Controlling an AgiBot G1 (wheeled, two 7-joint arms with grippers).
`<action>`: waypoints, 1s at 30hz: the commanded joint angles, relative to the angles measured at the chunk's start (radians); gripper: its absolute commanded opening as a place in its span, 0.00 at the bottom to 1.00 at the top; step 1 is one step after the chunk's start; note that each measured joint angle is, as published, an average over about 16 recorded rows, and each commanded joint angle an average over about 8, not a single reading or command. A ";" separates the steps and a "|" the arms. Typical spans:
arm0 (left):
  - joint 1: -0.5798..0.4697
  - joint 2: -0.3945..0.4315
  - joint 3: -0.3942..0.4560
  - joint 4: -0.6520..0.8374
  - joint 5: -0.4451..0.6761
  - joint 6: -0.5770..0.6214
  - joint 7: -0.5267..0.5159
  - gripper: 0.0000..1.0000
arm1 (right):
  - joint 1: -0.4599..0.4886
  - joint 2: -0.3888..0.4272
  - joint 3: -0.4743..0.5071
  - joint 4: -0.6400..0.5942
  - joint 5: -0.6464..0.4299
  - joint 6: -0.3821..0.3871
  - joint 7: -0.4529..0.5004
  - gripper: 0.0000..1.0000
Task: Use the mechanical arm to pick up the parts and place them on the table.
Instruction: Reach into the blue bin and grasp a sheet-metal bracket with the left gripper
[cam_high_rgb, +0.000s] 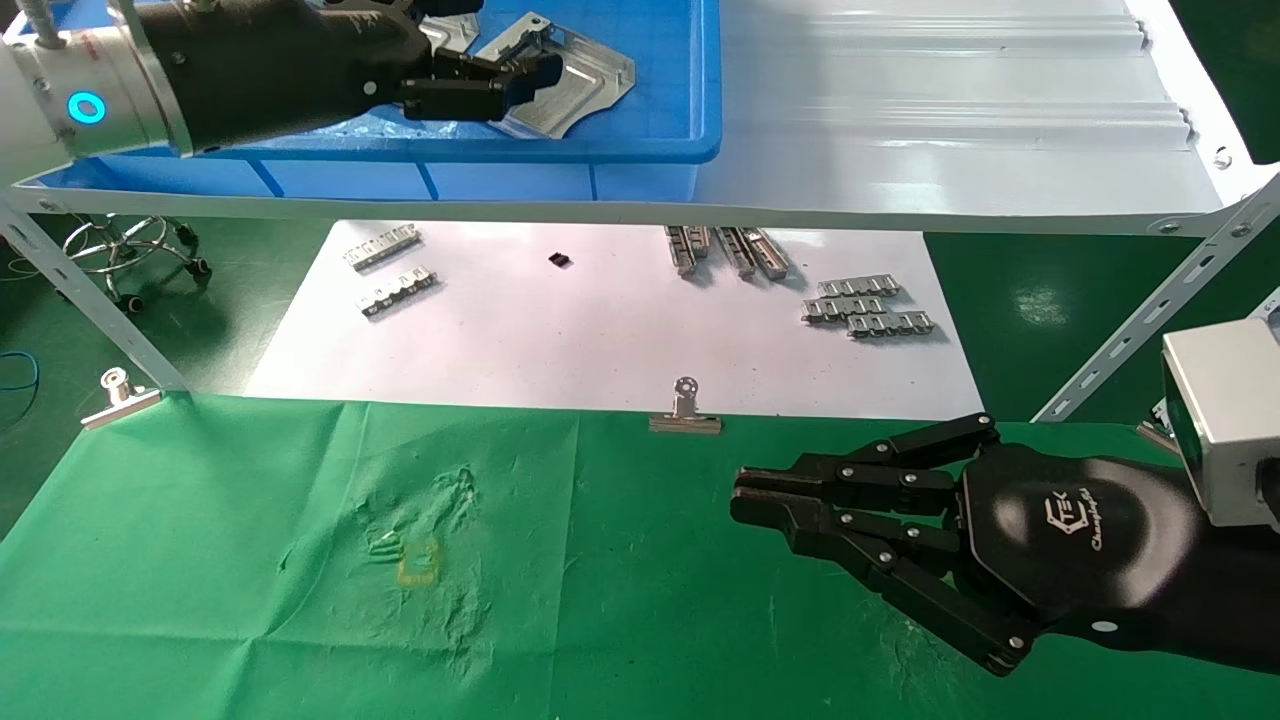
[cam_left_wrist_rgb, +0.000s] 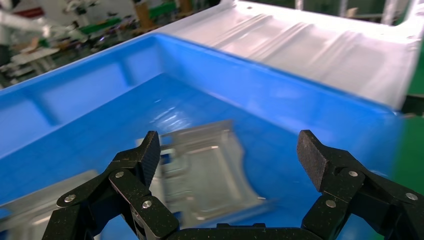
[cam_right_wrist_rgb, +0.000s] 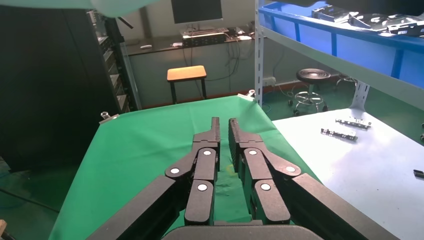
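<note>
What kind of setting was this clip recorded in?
Probably a factory or workshop test bench: a blue bin of stamped metal brackets sits on a metal rack shelf, above a table draped in green cloth, with small ridged metal strips sorted on white paper.

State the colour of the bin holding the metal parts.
Bright blue bin; the left wrist view shows it best.

The left end effector (cam_high_rgb: 530, 80) reaches in from the upper left of the head view, its black forearm running nearly level and its fingers (cam_left_wrist_rgb: 145, 155) spread wide apart. The right end effector (cam_high_rgb: 745, 495) sits at the lower right, pointing left with the logo showing, fingers (cam_right_wrist_rgb: 212, 137) drawn almost together.
</note>
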 joint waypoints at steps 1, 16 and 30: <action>-0.051 0.033 0.016 0.084 0.032 -0.029 0.018 1.00 | 0.000 0.000 0.000 0.000 0.000 0.000 0.000 0.00; -0.159 0.168 0.076 0.324 0.136 -0.211 0.072 0.00 | 0.000 0.000 0.000 0.000 0.000 0.000 0.000 0.00; -0.177 0.187 0.068 0.371 0.126 -0.229 0.109 0.00 | 0.000 0.000 0.000 0.000 0.000 0.000 0.000 0.00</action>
